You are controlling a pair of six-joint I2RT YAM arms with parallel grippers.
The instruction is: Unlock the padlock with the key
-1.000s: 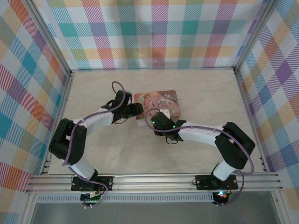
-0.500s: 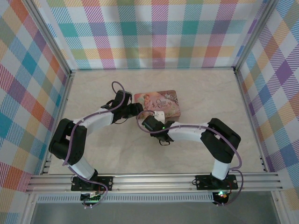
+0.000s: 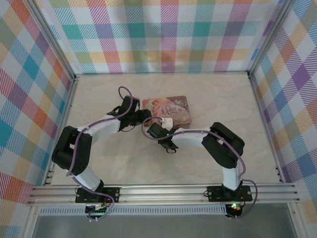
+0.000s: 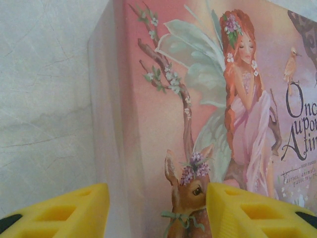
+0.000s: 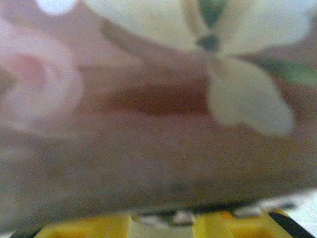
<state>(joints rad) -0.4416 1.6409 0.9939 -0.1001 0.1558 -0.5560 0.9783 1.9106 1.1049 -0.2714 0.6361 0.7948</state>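
Currently I cannot resolve the padlock or key. My best candidate is a small pale patch (image 3: 168, 120) at the near long wall of the tin (image 3: 176, 105). The right gripper (image 3: 153, 129) is nearer, just left of it, its fingers (image 5: 233, 225) narrow and their contents blurred. The left gripper (image 3: 144, 117) straddles the tin's left end with its fingers (image 4: 54, 210) apart; I cannot tell whether they clamp. The tin is rectangular, glossy and printed, long axis left-right.

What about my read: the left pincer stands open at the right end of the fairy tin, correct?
No. The left pincer stands open at the left end of the fairy tin, not the right; the top external view shows it.
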